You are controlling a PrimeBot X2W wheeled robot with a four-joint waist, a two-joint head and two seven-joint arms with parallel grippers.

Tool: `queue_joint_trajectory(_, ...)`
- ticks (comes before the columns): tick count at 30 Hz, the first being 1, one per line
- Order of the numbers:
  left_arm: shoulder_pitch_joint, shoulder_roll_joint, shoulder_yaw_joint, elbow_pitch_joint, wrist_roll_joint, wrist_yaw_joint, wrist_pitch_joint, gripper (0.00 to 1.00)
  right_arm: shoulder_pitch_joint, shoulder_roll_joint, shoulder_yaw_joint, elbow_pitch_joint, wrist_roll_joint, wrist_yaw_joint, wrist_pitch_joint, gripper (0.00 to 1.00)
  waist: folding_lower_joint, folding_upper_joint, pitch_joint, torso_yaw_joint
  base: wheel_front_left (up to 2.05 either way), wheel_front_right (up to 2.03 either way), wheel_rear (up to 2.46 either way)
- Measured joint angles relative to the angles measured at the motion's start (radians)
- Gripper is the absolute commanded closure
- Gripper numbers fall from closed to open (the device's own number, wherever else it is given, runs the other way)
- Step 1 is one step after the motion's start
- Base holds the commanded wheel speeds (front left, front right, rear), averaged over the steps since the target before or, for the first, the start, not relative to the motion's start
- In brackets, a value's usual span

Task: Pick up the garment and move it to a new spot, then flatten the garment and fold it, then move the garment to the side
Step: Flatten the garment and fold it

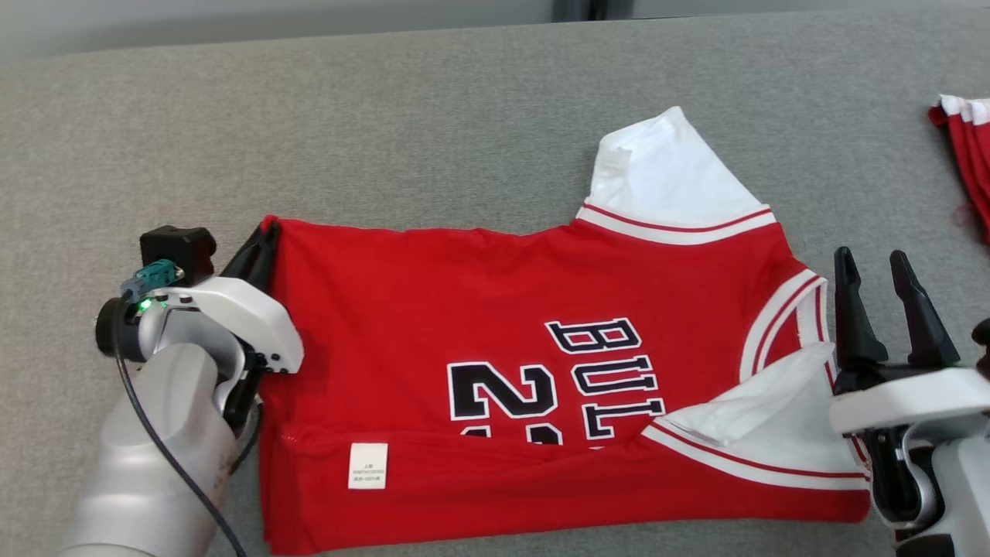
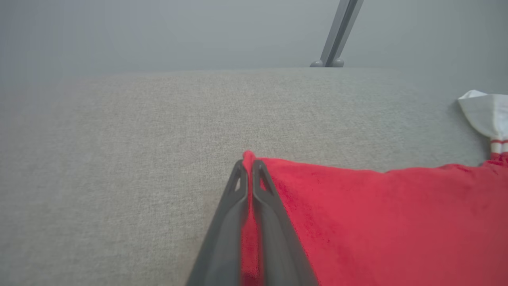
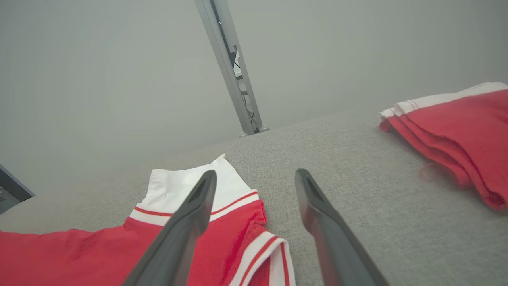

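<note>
Jersey (image 1: pixel 433 309) on worktop (image 1: pixel 464 116): left wrist view, clearer than head view, shows my left gripper (image 2: pixel 249 165) clamped on its far-left corner; right gripper (image 1: pixel 872 263) gapes at its right edge.

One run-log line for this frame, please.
left gripper: shut on jersey far-left corner | right gripper: open beside jersey's right edge | jersey: near edge folded over | folded red pile: far right

On the garment (image 1: pixel 402 309), the folded-up hem (image 1: pixel 503 495) is hiding the lower half of the lettering (image 1: pixel 611 371). At seven o'clock, the label (image 1: pixel 367 466) is showing print too small to read. At three o'clock, the picture edge is cutting off a red stack (image 1: pixel 971 162).
</note>
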Motion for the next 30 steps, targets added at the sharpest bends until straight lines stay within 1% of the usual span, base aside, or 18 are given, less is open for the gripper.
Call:
queue_joint_trajectory(2, 0.016, -0.013, -0.005, -0.075, -0.002, 0.0, -0.001, 1.0, -0.043, -0.019, 0.017, 0.033, -0.002, 0.0, 0.002, 0.0, 0.0, 0.0, 0.001, 0.027, 0.0, 0.0, 0.0)
queue_joint_trajectory(4, 0.05, -0.029, -0.018, -0.133, 0.001, 0.0, -0.001, 1.0, -0.1, -0.045, 0.035, 0.075, -0.019, 0.0, 0.027, 0.0, 0.0, 0.0, 0.002, 0.056, 0.0, 0.0, 0.0)
queue_joint_trajectory(8, 0.095, -0.05, -0.046, -0.213, 0.015, 0.0, -0.001, 1.0, -0.25, -0.064, 0.057, 0.181, -0.004, 0.0, 0.117, 0.0, 0.0, 0.0, 0.006, 0.121, 0.0, 0.0, 0.0)
queue_joint_trajectory(11, 0.109, -0.074, -0.073, -0.252, 0.014, 0.0, -0.001, 1.0, -0.369, -0.09, 0.079, 0.284, 0.01, 0.0, 0.191, 0.0, 0.0, 0.0, 0.012, 0.169, 0.0, 0.0, 0.0)
queue_joint_trajectory(12, 0.112, -0.087, -0.09, -0.267, 0.014, 0.0, -0.001, 1.0, -0.444, -0.102, 0.082, 0.361, 0.03, 0.0, 0.234, 0.0, 0.0, 0.0, 0.018, 0.199, 0.0, 0.0, 0.0)
queue_joint_trajectory(17, 0.11, -0.107, -0.131, -0.292, 0.013, 0.0, -0.001, 1.0, -0.605, -0.159, 0.105, 0.556, 0.003, 0.0, 0.302, 0.0, 0.0, 0.0, 0.044, 0.264, 0.0, 0.0, 0.0)
queue_joint_trajectory(20, 0.102, -0.118, -0.153, -0.303, 0.005, 0.0, -0.001, 1.0, -0.677, -0.179, 0.111, 0.656, -0.013, 0.0, 0.314, 0.0, 0.0, 0.0, 0.064, 0.292, 0.0, 0.0, 0.0)
queue_joint_trajectory(24, 0.091, -0.123, -0.174, -0.313, -0.005, 0.0, -0.001, 1.0, -0.74, -0.187, 0.124, 0.765, -0.023, 0.0, 0.336, 0.0, 0.0, 0.0, 0.089, 0.318, 0.0, 0.0, 0.0)
queue_joint_trajectory(30, 0.075, -0.125, -0.188, -0.318, -0.014, 0.0, -0.001, 1.0, -0.795, -0.194, 0.145, 0.864, -0.035, 0.0, 0.342, 0.0, 0.0, 0.0, 0.11, 0.328, 0.0, 0.0, 0.0)
